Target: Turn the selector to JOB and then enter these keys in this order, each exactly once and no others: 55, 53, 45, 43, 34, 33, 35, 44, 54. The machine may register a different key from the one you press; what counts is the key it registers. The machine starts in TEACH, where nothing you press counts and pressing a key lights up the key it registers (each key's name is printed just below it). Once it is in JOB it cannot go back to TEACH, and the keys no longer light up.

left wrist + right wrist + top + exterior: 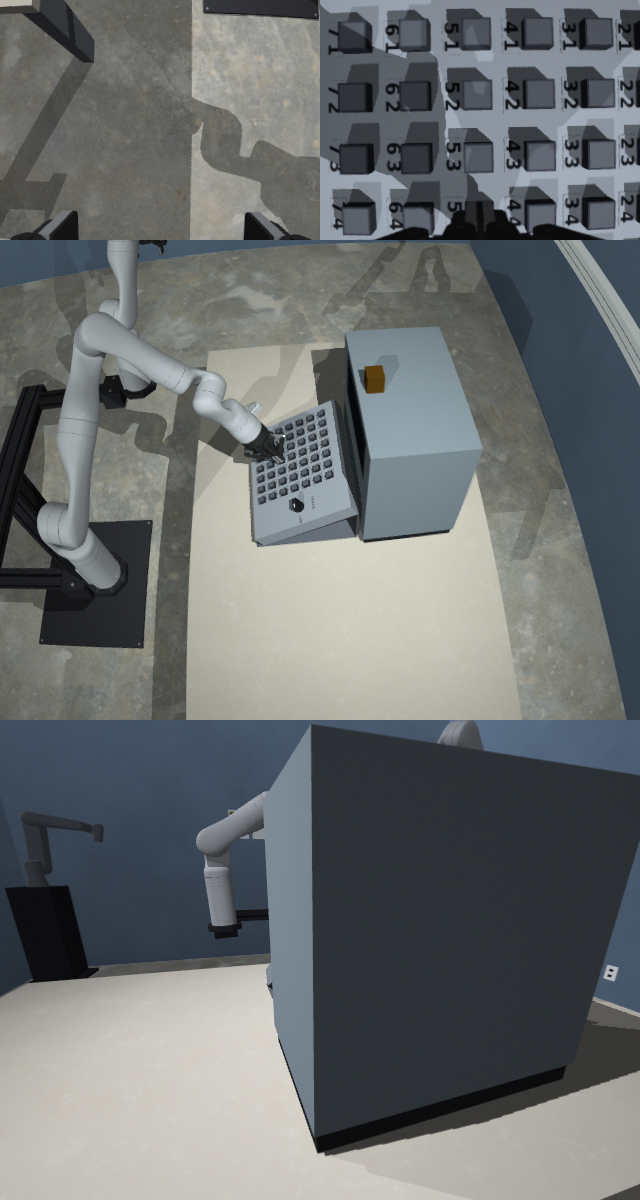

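sloped grey keypad [305, 519], square keys, black selector [296, 505]

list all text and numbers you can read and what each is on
Beside the keys on the keypad, right wrist view:
"71", "61", "51", "41", "31", "21"
"72", "62", "52", "42", "32", "22"
"73", "63", "53", "43", "33", "23"
"74", "64", "44", "34", "24"
"5", rest of that label hidden by the right hand
Marks by the selector: too small to read surely
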